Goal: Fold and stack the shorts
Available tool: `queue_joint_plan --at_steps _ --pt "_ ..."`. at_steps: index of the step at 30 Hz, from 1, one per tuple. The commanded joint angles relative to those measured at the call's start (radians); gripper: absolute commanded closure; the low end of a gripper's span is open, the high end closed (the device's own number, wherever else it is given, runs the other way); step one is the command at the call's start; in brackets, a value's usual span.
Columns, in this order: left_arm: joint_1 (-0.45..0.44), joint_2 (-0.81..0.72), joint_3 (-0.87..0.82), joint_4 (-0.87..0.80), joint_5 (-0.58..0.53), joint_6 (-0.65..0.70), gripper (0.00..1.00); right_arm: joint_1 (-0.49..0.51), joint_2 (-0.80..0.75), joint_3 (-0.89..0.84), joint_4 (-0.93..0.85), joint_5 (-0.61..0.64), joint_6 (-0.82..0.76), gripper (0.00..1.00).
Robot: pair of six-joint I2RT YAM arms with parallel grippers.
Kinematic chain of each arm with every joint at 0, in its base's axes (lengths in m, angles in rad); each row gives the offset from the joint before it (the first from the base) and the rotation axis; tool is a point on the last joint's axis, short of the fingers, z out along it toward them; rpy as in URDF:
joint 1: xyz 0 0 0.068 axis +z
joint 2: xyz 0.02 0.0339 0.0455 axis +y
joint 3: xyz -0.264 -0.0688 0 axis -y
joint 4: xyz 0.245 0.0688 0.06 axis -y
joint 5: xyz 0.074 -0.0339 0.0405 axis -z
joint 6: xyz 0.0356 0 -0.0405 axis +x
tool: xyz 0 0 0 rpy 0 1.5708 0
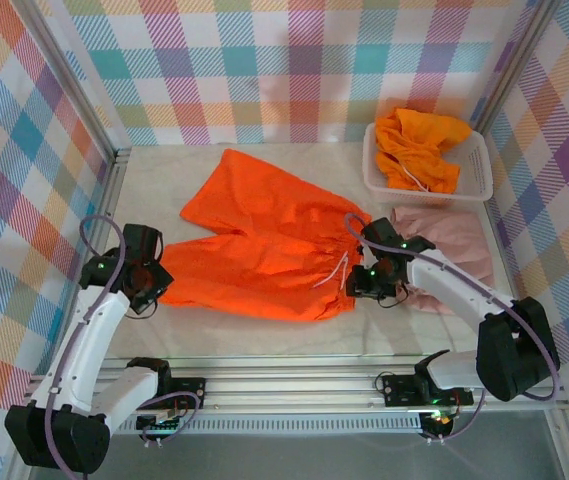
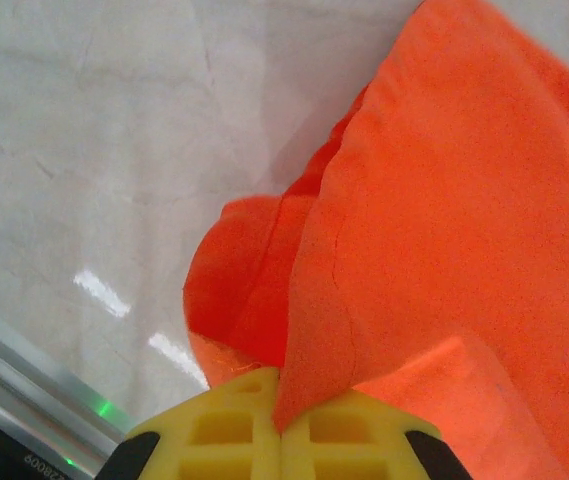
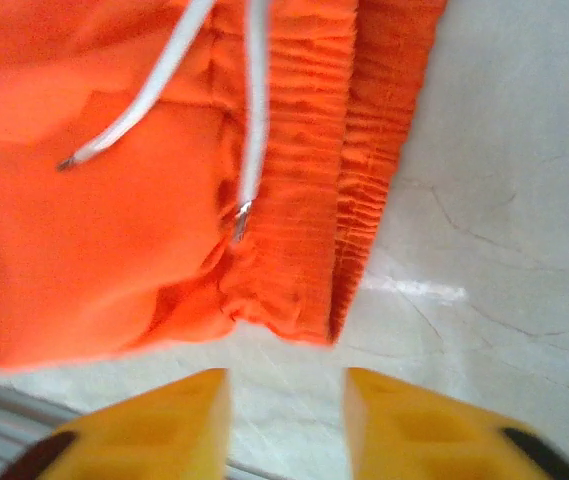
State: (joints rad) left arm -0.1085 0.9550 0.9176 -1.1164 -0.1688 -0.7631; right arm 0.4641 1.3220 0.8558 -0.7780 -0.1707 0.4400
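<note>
Where the top view places the left gripper (image 1: 144,272) at a leg hem of the spread orange shorts (image 1: 264,240), the left wrist view settles the grip. There the left gripper (image 2: 286,428) has its jaws pressed together, with an edge of the orange cloth pinched in the seam between them. The rest of the leg rises ahead of the jaws and to their right, and bare table (image 2: 114,150) lies to their left.

From above, the right gripper (image 1: 369,282) sits at the waist end. In the right wrist view the right gripper (image 3: 284,415) has its jaws parted wide, with nothing but table between them. The gathered waistband (image 3: 364,150) lies just ahead of the jaws, apart from them. The 2 ends of the white drawstring (image 3: 249,120) trail beside it.

The top view adds the surroundings. The pink shorts (image 1: 449,240) lie flat on the far side of the right jaws from the orange pair. Beyond them the white basket (image 1: 476,170) holds bundled orange shorts (image 1: 419,145).
</note>
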Motion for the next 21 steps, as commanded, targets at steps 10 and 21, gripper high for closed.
queue_joint_plan --at_steps 10,21 --pt "0.007 -0.048 0.121 0.114 0.185 0.132 0.26 -0.004 0.032 0.208 0.009 0.036 -0.092 0.28" --pt "0.007 0.026 -0.021 0.462 0.397 0.058 0.00 -0.036 0.535 0.580 0.120 -0.051 -0.091 0.14"
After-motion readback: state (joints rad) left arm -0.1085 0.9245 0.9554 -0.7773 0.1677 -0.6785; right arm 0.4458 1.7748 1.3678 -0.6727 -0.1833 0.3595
